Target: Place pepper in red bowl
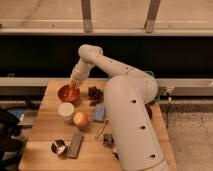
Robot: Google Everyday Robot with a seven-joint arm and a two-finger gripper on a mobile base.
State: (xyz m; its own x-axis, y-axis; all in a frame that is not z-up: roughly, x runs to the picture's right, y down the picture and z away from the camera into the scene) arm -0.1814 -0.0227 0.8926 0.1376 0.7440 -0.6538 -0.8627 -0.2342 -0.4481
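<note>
The red bowl [66, 93] is round and glossy orange-red. It stands at the back left of the wooden table [45, 135]. My gripper [74, 85] hangs just above the bowl's far right rim, pointing down into it. A small orange-red shape, which seems to be the pepper [74, 90], shows right under the gripper tip, inside the bowl's rim. I cannot tell whether it is held or lying in the bowl.
A dark bunch [95, 93] lies right of the bowl. A white cup [65, 110], a red-yellow apple [80, 119] and a blue packet [99, 113] sit in front. A metal can [58, 147] and a grey block [76, 143] are near the front edge. The arm's white body [130, 115] covers the table's right side.
</note>
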